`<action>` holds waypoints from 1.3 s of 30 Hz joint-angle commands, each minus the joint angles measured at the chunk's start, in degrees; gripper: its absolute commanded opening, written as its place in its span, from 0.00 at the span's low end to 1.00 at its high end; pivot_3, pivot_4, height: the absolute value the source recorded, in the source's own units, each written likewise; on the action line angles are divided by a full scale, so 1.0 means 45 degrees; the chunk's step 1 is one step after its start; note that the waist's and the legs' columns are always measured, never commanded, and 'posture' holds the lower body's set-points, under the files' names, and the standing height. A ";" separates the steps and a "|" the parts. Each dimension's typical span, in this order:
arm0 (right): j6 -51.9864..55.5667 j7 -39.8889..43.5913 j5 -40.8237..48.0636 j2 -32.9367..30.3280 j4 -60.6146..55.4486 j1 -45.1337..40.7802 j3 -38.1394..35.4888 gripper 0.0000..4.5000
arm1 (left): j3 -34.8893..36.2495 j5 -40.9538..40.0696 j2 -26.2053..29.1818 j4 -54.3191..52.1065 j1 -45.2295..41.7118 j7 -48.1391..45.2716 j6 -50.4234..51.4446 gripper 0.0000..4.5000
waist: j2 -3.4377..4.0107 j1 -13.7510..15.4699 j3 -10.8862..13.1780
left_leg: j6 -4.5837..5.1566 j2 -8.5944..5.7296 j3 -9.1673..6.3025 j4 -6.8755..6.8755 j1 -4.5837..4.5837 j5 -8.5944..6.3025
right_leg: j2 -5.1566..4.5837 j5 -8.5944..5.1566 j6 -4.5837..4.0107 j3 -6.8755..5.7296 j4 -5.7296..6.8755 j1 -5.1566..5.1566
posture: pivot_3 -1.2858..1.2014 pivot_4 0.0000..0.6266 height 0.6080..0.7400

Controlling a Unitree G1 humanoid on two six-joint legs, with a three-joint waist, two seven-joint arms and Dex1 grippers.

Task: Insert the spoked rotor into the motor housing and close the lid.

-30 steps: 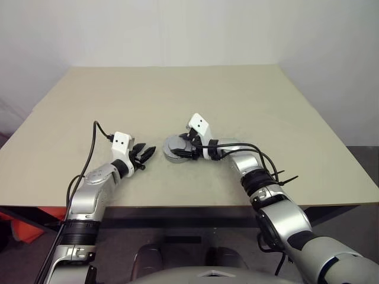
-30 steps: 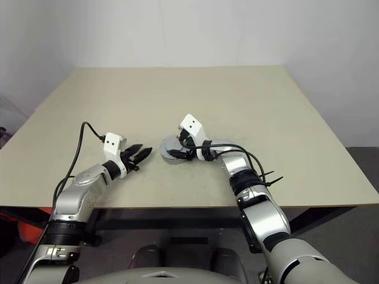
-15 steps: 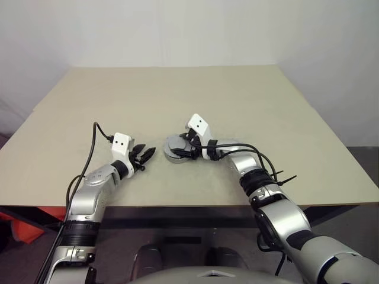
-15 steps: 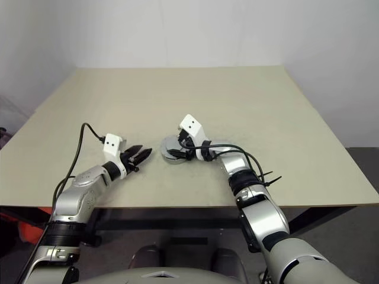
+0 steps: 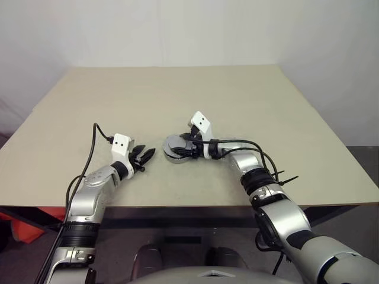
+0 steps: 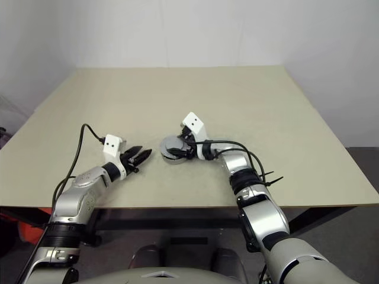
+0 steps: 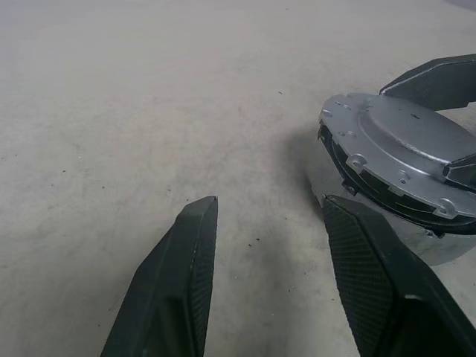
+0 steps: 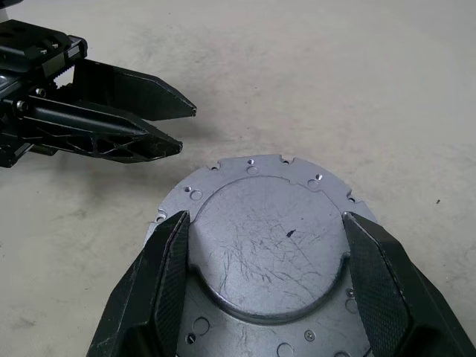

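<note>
My right end effector point(image 8: 264, 245) clamps the lid point(image 8: 260, 238) over the motor housing point(image 7: 372, 216) at mid-counter point(image 5: 237, 100). Left end effector point(image 5: 144, 155) open, empty. Closing step: seat lid flush, release.

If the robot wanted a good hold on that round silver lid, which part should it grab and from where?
Probably its thin rim, at two opposite edges, coming from the near right as the right gripper does. The lid is a flat domed disc tilted on the motor housing, so the top offers nothing to pinch.

A wide, matte beige table point(image 5: 249, 100) fills the scene, and sitting on it near the front edge is a short round grey-silver metal motor housing point(image 5: 174, 155), a flat silver lid point(image 8: 268, 245) over it.
</note>
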 commanded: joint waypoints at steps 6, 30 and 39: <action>-0.0648 0.0103 -0.0330 -0.0101 -0.0256 0.0208 0.0385 0.69 | 0.0055 -0.0005 0.0061 -0.0475 -0.0094 -0.0004 -0.0184 0.53 | 0.0000 0.0001 0.0000 | 0.0000 0.0000 0.0000 0.0000 0.0002 0.0000 | -0.0001 0.0000 0.0001 0.0000 0.0000 0.0002 | 0.52 0.00 1.00; -0.1419 -0.0024 -0.0212 -0.0064 -0.0313 -0.0043 0.0210 0.69 | 0.0075 0.0071 0.0109 -0.0325 -0.0144 -0.0026 -0.0243 0.53 | -0.0001 0.0000 0.0000 | 0.0001 -0.0001 0.0000 0.0001 -0.0011 0.0000 | 0.0001 0.0000 0.0000 0.0000 0.0000 -0.0008 | 0.52 0.00 1.00; -0.1545 -0.0091 -0.0419 -0.0114 -0.0002 0.0009 0.0329 0.69 | 0.0079 0.0076 0.0124 -0.0349 -0.0134 -0.0038 -0.0233 0.53 | 0.0000 0.0000 0.0001 | 0.0001 0.0000 0.0000 0.0001 -0.0011 -0.0001 | 0.0000 0.0000 0.0000 0.0000 0.0000 -0.0008 | 0.52 0.00 1.00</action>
